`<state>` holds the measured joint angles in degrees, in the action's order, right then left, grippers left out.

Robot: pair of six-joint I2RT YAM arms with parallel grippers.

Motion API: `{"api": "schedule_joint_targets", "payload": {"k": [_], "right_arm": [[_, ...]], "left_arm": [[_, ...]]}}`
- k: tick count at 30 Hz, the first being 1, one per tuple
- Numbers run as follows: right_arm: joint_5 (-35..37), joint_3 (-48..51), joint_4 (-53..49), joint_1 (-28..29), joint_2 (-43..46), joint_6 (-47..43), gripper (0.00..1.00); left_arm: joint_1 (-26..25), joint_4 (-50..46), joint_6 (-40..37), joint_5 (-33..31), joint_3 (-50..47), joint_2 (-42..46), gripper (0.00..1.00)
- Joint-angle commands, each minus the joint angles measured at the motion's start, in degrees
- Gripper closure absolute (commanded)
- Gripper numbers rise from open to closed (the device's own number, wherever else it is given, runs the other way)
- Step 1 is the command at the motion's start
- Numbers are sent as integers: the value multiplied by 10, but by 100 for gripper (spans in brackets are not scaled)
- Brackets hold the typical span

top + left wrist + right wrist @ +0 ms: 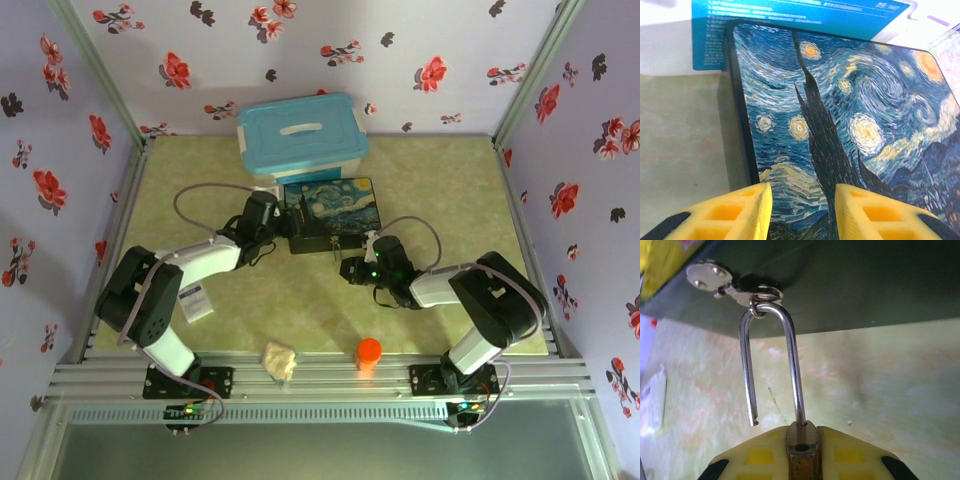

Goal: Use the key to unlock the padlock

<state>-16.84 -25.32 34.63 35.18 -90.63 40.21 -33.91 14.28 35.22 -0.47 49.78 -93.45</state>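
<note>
The right hand is closed tight on the padlock, its two yellow fingers pressing the flat brass sides, with the top of the body poking out between the fingertips. Straight ahead of the hand, the silver shackle rises to the hasp on the dark tin and hooks through its loop. The long leg sits in the body. The short leg hangs free just left of the fingertips, clear of the body, so the lock looks sprung open. Below it lies the pale green desk.

The padlock is probably light and fully rigid, and smooth metal like this may slip in soft pads. The narrow body is the place to hold, across its broad faces, as the hand does now. The thin shackle would likely roll or swivel if pinched. Because it is hooked in the hasp, a pull toward the hand would probably drag the light tin along.

The left hand is part-open above the near edge of the painted lid. I see nothing between its fingers, and it is placed where it could press down to steady the tin.
</note>
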Motion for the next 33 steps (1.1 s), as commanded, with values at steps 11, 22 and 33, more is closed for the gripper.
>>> {"api": "schedule_joint_targets", "payload": {"k": [11, 22, 33], "right_arm": [[247, -54, -129, 88, 47, 132, 99], [374, -5, -26, 124, 42, 244, 100], [421, 13, 65, 140, 4, 304, 100]], "left_arm": [[-52, -65, 48, 44, -50, -26, 63], [-58, -126, 21, 0, 5, 33, 63], [-136, -197, -176, -73, 150, -35, 54]]}}
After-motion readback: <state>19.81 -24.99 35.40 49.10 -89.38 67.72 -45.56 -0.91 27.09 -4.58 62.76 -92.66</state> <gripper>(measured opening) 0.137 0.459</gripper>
